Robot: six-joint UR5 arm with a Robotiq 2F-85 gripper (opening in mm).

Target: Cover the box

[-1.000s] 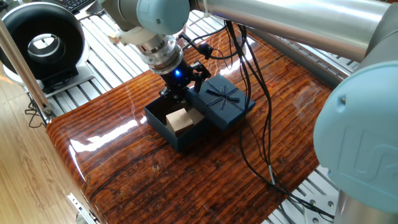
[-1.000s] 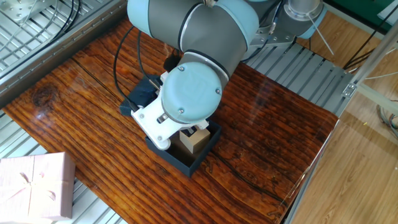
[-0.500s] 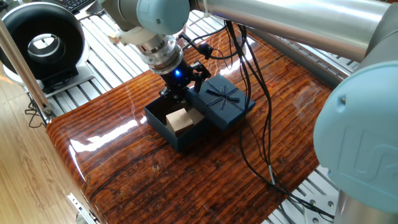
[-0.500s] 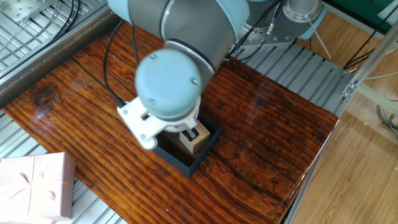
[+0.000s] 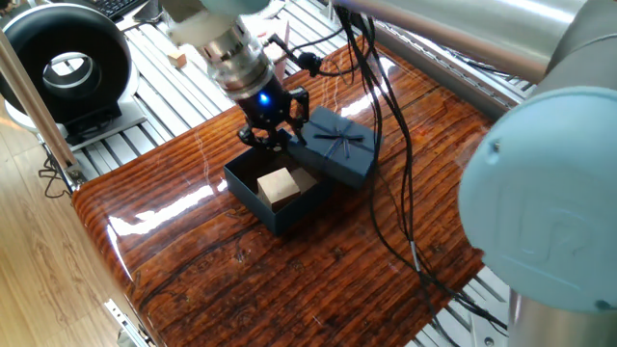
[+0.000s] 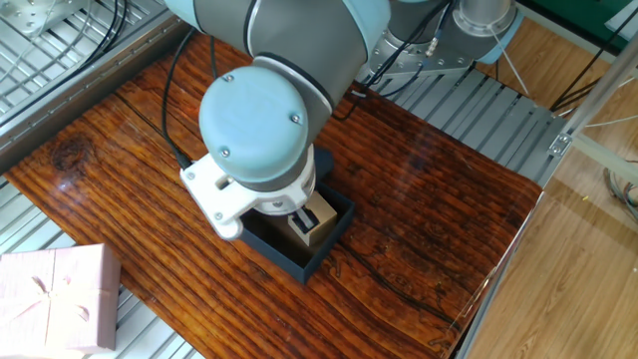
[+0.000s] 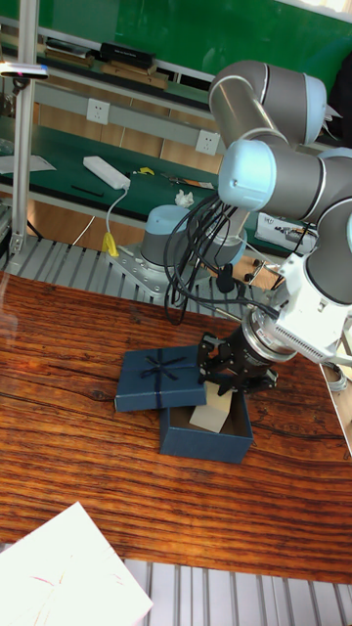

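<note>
One fixed view: my gripper [image 5: 268,135] hangs low over the back edge of the box [image 5: 278,198], right where the box meets the lid [image 5: 337,145]. The box sits open on the wooden table [image 5: 241,280] with a small tan block [image 5: 277,185] inside. The lid, bow side up, lies just beside the box on its far-right side, touching or nearly touching it and tilted up a little at one edge. From the jaws the lid is off to the right, the box just in front and below. The fingers look spread apart here, but whether they pinch the lid's near edge I can't tell; it's dark and small.

The other fixed view: the wrist blocks almost everything. I see the box's near corner and right wall [image 6: 321,249] and the tan block [image 6: 317,221] poking out under the wrist. The lid is mostly hidden behind the arm, and only a bit of the jaws is visible. A pink box [image 6: 55,299] sits well apart at the table's lower left corner, not involved.

Tall fixed view: best for the layout. The lid [image 7: 161,379] lies to the left of the box [image 7: 205,433], overlapping its upper left corner. The gripper [image 7: 238,375] is over the box's back rim, to the right of the lid. So the move I judge next is sideways over the box, bringing the lid along. Jaw state still unclear.
</note>
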